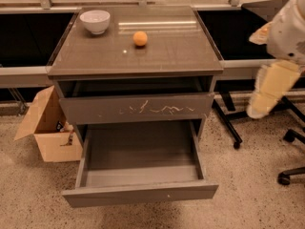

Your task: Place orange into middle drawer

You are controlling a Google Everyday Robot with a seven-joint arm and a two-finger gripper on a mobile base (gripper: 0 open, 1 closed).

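Observation:
The orange (140,38) sits on the glass top of the grey cabinet (176,56), right of a white bowl (95,21). The middle drawer (143,193) is pulled wide open below, and its inside is empty. Its plain front carries one tiny pale dot. Above it is a partly open drawer front with pale scratches (138,109). My gripper is in view. The white and cream arm (271,87) shows at the right edge, well right of the cabinet and apart from the orange.
An open cardboard box (47,132) stands on the speckled floor left of the cabinet. Office chair legs with castors (286,175) are on the right, under the arm. Dark desks run behind on both sides.

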